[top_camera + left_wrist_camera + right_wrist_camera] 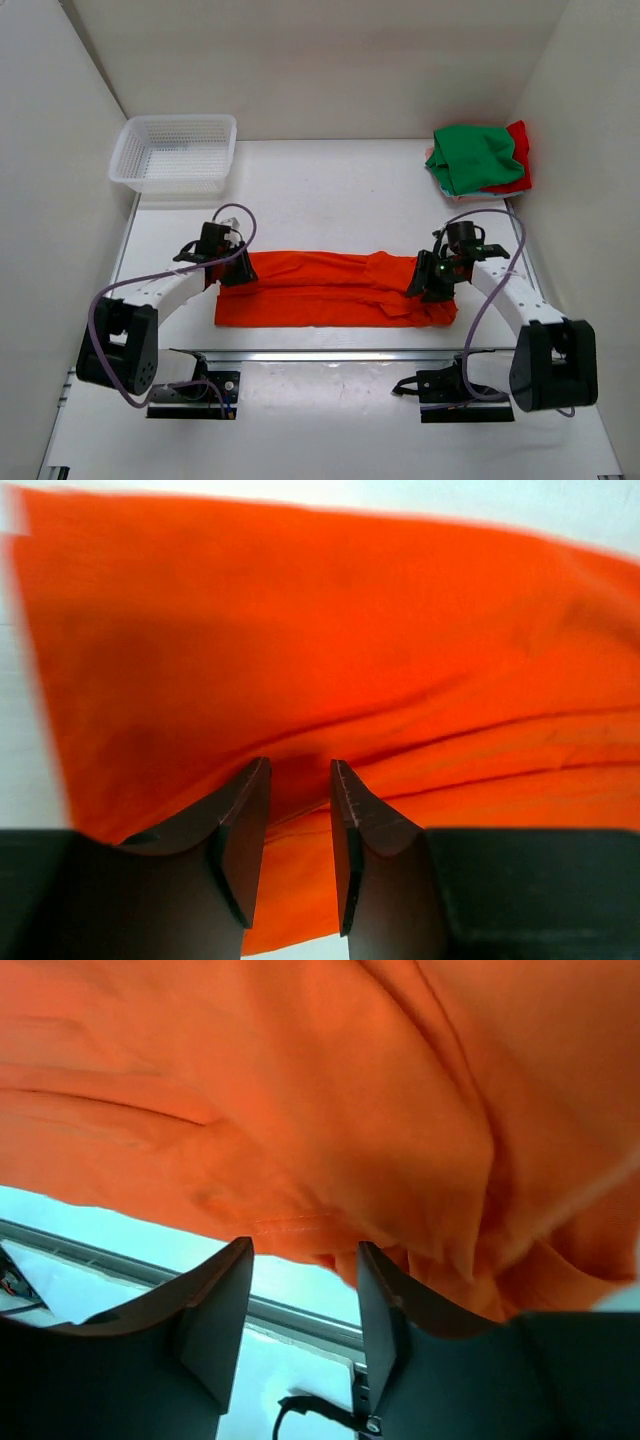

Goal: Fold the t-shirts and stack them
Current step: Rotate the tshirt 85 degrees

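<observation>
The bright orange t-shirt (335,290) lies folded into a long strip across the table near the front. It fills the left wrist view (330,630) and the right wrist view (300,1090). My left gripper (236,268) is at the strip's far left corner, its jaws a narrow gap apart over the cloth (300,765), with creases running to the tips. My right gripper (430,282) is open over the strip's right end (303,1245), its tips at the cloth's hem. The green t-shirt (472,155) lies bunched on the red t-shirt (518,160) at the back right corner.
A white mesh basket (176,152) stands at the back left. White walls close in the table on the left, back and right. A metal rail (330,355) runs along the front edge between the arm bases.
</observation>
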